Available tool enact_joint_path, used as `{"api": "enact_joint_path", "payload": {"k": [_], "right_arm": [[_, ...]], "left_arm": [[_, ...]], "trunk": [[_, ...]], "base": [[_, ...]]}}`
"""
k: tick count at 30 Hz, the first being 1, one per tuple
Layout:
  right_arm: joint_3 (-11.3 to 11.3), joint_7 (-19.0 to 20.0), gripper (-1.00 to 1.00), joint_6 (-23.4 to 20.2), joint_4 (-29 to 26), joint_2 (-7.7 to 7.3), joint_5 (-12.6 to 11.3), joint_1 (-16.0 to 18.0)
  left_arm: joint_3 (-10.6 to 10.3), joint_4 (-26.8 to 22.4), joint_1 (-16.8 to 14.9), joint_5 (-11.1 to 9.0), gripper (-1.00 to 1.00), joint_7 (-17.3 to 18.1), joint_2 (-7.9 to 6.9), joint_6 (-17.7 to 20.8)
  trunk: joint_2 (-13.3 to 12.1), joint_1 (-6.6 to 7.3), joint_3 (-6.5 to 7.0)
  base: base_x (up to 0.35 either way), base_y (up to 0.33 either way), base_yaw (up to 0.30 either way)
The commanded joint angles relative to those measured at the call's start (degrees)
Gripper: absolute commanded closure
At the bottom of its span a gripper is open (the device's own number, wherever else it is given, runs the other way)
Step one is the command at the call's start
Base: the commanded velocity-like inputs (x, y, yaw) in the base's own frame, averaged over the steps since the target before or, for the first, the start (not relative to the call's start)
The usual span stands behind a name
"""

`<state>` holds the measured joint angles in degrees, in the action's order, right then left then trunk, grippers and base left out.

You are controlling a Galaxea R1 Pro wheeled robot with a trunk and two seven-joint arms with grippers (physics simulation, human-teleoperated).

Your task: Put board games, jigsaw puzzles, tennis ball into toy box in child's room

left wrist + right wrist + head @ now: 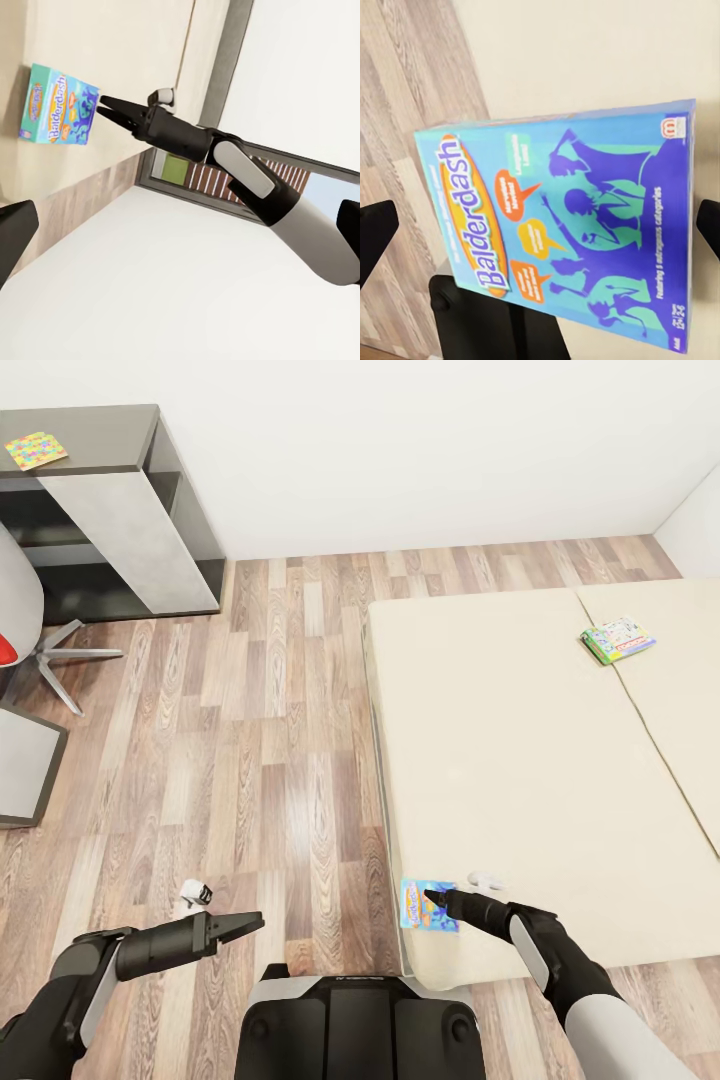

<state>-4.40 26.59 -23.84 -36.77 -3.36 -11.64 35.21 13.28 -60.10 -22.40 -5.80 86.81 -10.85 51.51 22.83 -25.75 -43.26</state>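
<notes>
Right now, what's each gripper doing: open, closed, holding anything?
Left gripper: open, holding nothing, over the floor.
Right gripper: open, fingers either side of the blue Balderdash box at the bed's edge, not clamped yet.

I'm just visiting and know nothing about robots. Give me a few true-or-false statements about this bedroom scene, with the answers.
1. The blue Balderdash box lies at the bed's near corner. True.
2. The right tool is over that box. True.
3. The left tool holds a box. False: it hangs over the wood floor, holding nothing.
4. A second game box lies on the floor. False: it is on the bed.
5. A multicoloured puzzle square lies on the dark desk. True.
</notes>
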Motion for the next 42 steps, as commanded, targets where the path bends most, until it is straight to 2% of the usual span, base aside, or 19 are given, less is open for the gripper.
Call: {"api": "enact_joint_path", "payload": {"k": [1,42], "right_arm": [[-0.1,0.1,-1.00,-0.5,-0.1,0.02,-0.4,0.0],[-0.1,0.3,-1.00,-0.5,-0.1,-0.24,-0.3,0.0]], "left_arm": [[0.0,0.0,0.0,0.0,-1.00,0.2,0.01,0.6],[-0.1,0.0,0.0,0.0,-1.00,0.2,0.21,0.6]], "trunk": [[0.1,-0.03,-0.06],[0.1,-0.03,-0.06]], "base": [[0.000,0.000,0.000],[0.000,0.000,0.000]]}}
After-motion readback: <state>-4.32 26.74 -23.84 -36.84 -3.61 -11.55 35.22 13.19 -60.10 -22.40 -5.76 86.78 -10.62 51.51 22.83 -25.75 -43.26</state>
